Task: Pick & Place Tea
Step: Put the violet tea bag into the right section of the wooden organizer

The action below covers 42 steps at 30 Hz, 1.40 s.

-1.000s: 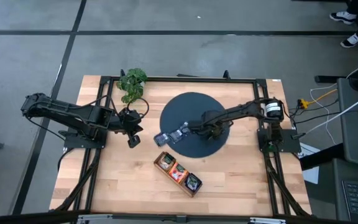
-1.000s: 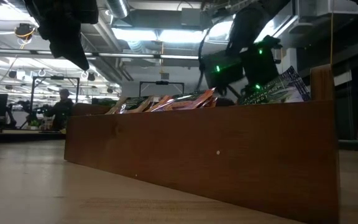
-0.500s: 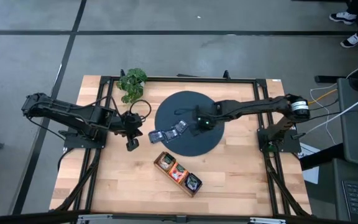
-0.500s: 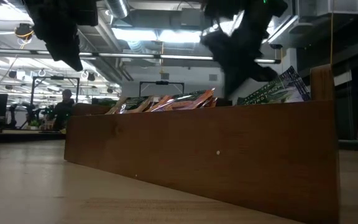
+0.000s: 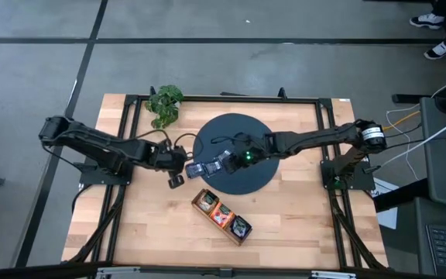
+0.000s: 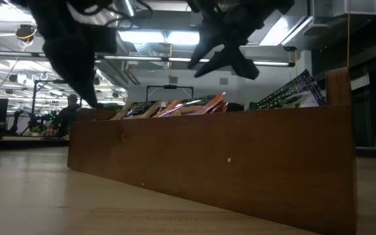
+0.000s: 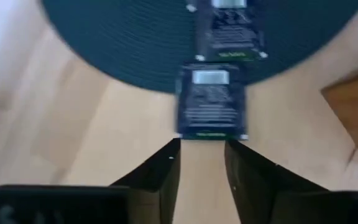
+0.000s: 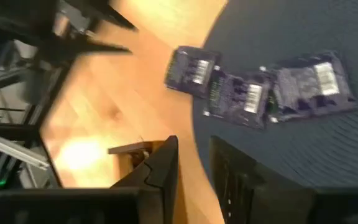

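Three dark blue tea sachets lie in a row at the left edge of the dark round mat (image 5: pixel 238 139). The left one (image 7: pixel 211 102) lies mostly on the wood; the middle one (image 8: pixel 238 96) and the right one (image 8: pixel 312 84) lie on the mat. My left gripper (image 7: pixel 202 155) is open just short of the left sachet, tilted down, with nothing between its fingers. My right gripper (image 8: pixel 194 152) hangs open above the mat's left part (image 5: pixel 233 159), clear of the sachets. More sachets (image 6: pixel 175 106) stand in the wooden tray (image 5: pixel 221 215).
The three-compartment tray stands slantwise on the table just nearer than the mat, close to both grippers. A leafy green plant (image 5: pixel 165 102) sits at the far left of the table. Bare wood (image 5: pixel 145 225) spreads over the near left and the near right.
My right gripper has risen off the mat's right part, moved left toward the sachets and tipped up from pointing steeply down. The mat has slid slightly left, and the sachets now lie spread in a row. My left gripper has come down and rightward toward the left sachet.
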Tool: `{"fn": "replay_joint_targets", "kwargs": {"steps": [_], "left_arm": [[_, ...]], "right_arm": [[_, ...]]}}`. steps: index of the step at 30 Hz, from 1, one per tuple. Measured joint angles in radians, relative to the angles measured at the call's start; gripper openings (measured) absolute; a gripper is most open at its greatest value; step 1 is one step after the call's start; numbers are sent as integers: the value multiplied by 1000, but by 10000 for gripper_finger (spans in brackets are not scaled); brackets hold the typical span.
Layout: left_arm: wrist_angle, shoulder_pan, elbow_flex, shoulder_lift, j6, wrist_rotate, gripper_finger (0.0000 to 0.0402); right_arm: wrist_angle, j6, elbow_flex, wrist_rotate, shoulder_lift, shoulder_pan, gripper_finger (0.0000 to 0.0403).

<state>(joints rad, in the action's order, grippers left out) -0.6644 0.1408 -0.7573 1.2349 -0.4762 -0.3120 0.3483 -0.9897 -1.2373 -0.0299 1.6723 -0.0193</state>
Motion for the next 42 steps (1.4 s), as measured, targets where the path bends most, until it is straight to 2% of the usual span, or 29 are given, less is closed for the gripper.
{"fn": "replay_joint_targets", "kwargs": {"steps": [4,12,15,20,25,31,35,42], "left_arm": [[200,-1,124,7,-39,52,133],[282,-2,264,-29,-197,28,127],[399,-24,306,-33,-265,106,131],[528,-74,377,-33,-445,222,140],[519,-100,395,-38,-546,240,152],[527,-122,395,-38,-591,269,163],[536,-131,395,-38,-606,259,169],[543,-139,395,-38,-603,150,169]], "right_arm": [[-55,0,0,-2,7,-7,96],[-100,-30,-1,-3,13,-13,96],[-110,-30,-1,5,14,-13,96],[-238,-22,-2,40,76,-13,96],[-305,-1,-2,91,164,4,83],[-370,-2,-13,142,266,20,9],[-368,3,-73,148,329,21,14],[-312,30,-109,112,353,26,9]]}}
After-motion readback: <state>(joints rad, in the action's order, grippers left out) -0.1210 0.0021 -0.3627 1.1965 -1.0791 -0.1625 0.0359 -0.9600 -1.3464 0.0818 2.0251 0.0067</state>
